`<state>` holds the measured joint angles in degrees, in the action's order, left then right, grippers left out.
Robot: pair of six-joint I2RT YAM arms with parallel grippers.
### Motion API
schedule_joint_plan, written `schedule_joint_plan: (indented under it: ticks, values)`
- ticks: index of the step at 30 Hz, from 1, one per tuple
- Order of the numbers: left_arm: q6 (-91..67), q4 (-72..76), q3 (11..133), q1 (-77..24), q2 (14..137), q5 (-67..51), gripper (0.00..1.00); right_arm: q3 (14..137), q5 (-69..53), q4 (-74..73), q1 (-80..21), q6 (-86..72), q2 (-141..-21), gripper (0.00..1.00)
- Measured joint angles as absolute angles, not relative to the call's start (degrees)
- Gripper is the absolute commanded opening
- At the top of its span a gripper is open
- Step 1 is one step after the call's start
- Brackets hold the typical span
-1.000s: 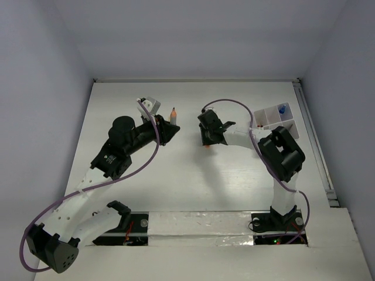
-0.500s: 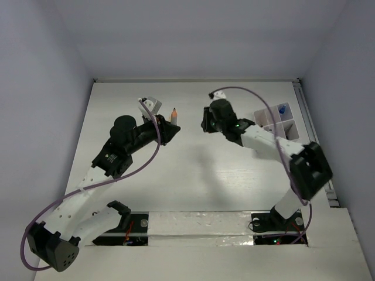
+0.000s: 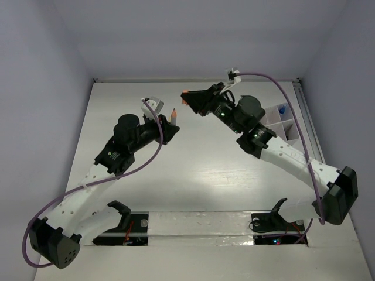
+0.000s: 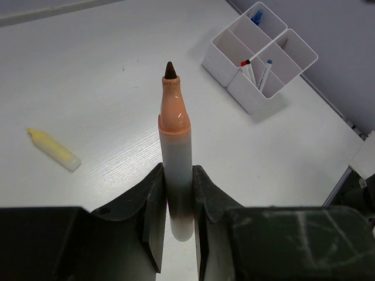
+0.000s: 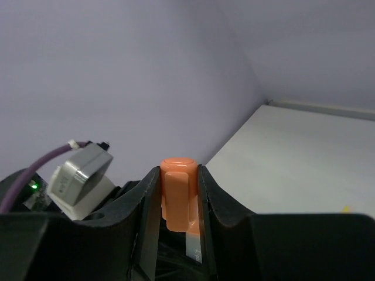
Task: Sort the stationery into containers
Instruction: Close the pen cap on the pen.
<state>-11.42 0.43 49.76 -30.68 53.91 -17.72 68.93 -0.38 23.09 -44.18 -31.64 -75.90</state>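
1. Currently, L arm: left gripper (image 4: 176, 196) is clamped on the lower barrel of an uncapped marker (image 4: 175, 140), jaws pressed against both sides. The marker has a white body, an orange neck and a dark nib, and stands upright out of the grip.
2. Top view: left gripper (image 3: 170, 127) is raised over the far-centre table (image 3: 193, 175), with the marker (image 3: 173, 115) pointing away from the bases.
3. R arm: right gripper (image 5: 177, 175) is pinching an orange cap (image 5: 176, 199) between its fingers. The cap's rounded end sits level with the fingertips.
4. Top view: right gripper (image 3: 188, 100) is stretched to the far side and faces the L arm. The orange cap (image 3: 185, 93) shows as a small speck at its tip, near the marker nib but apart from it.
5. Organizer box (image 4: 225, 58): white, divided into compartments, standing on the table at the far right. Partly hidden by the R arm in top view (image 3: 275, 120).
6. Box contents, L wrist view: a red-capped pen (image 4: 246, 65) shares one compartment with a second dark-capped item, and a blue-tipped pen (image 4: 265, 73) is in the same one. A blue item (image 4: 256, 16) is in the far compartment, type unclear at this res.
7. Loose item: a cream stick (image 4: 53, 149) lies flat on the table, well apart from the box.
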Motion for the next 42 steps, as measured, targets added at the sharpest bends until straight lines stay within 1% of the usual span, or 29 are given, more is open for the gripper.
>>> schedule_joint_plan:
  ticks: [5, 10, 25, 42]
  values:
    - [-10.83, 0.16, 50.09, -30.68, 53.84, -17.21, 0.00, 68.95, -3.38, 23.64, -45.89, -33.56, -80.82, 0.00]
    - [-10.72, 0.16, 50.28, -30.68, 53.84, -17.15, 0.00, 69.43, -3.90, 23.70, -47.20, -33.89, -82.78, 0.00]
    - [-10.74, 0.16, 50.28, -30.68, 53.84, -17.78, 0.00, 72.55, -2.09, 24.93, -47.68, -32.32, -84.18, 0.00]
    - [-10.74, 0.14, 50.28, -30.68, 53.43, -16.64, 0.00, 72.60, -0.82, 24.91, -47.68, -31.70, -85.93, 0.00]
